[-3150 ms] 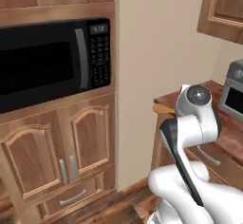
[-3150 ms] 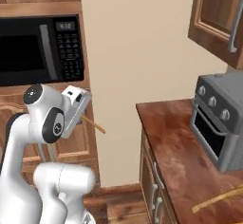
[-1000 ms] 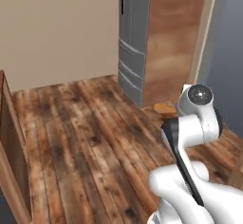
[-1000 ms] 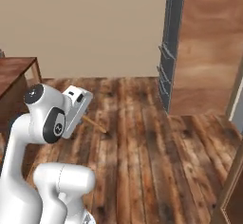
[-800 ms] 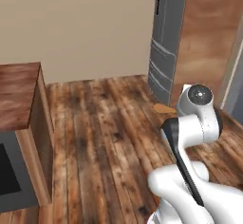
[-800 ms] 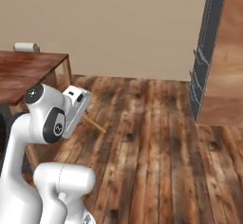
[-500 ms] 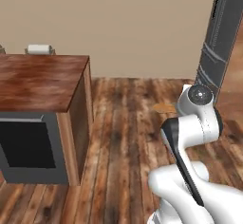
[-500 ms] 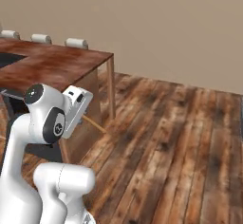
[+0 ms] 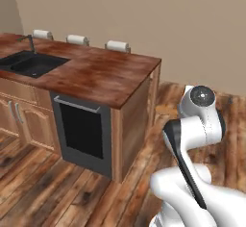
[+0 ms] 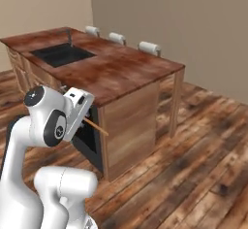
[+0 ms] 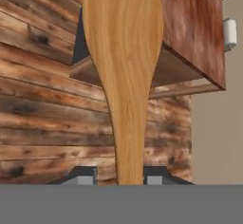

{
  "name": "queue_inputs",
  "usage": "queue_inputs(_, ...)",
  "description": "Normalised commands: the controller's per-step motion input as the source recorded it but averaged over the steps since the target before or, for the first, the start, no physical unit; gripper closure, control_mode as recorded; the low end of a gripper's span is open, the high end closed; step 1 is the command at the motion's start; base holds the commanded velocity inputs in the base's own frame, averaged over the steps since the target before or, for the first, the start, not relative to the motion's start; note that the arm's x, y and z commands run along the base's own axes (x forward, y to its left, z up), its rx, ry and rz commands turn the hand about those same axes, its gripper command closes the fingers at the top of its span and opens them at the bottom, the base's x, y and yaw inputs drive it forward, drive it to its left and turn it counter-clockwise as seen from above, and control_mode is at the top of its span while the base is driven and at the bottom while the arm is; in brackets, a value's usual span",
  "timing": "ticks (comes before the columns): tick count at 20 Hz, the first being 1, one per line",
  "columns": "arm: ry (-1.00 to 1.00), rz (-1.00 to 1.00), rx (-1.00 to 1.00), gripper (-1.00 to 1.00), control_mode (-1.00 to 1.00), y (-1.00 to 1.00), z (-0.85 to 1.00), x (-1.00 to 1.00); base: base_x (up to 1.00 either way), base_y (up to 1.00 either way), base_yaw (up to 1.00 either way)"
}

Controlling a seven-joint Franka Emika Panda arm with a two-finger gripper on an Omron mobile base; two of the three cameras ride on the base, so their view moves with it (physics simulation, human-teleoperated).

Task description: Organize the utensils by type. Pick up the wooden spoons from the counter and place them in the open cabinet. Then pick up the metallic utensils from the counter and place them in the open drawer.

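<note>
My gripper (image 11: 119, 176) is shut on the wooden spoon (image 11: 124, 71), a light tan spoon whose handle runs up between the two fingertips to a broad bowl at the top of the hand view. In the right base view the hand (image 10: 77, 109) sits folded close to the arm, and the spoon's handle (image 10: 96, 126) pokes out to the right. In the left base view the spoon's bowl (image 9: 166, 109) peeks out left of the wrist. The cabinet, the drawer and the metallic utensils are out of view.
A kitchen island with a dark reddish-brown top (image 9: 96, 74) (image 10: 121, 70) stands ahead, with a black sink (image 9: 29, 63) (image 10: 63, 54) and a dark appliance front (image 9: 81, 130). White stool backs (image 9: 117, 45) line its far edge. Wooden plank floor (image 10: 193, 174) stretches to the right.
The whole picture has swung round with the base: fridge and bare floor have given way to the island with the sink. The spoon stays in the gripper, held the same way.
</note>
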Motion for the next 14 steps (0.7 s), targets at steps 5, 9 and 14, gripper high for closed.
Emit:
queue_inputs(5,0.0,0.0,0.0,1.0,1.0,0.0,0.0,0.0,0.75,0.06,0.6)
queue_inputs(9,0.0,0.0,0.0,1.0,1.0,0.0,0.0,0.0,0.74,0.12,0.63)
queue_inputs(14,0.0,0.0,0.0,1.0,1.0,0.0,0.0,0.0,0.84,0.03,0.57)
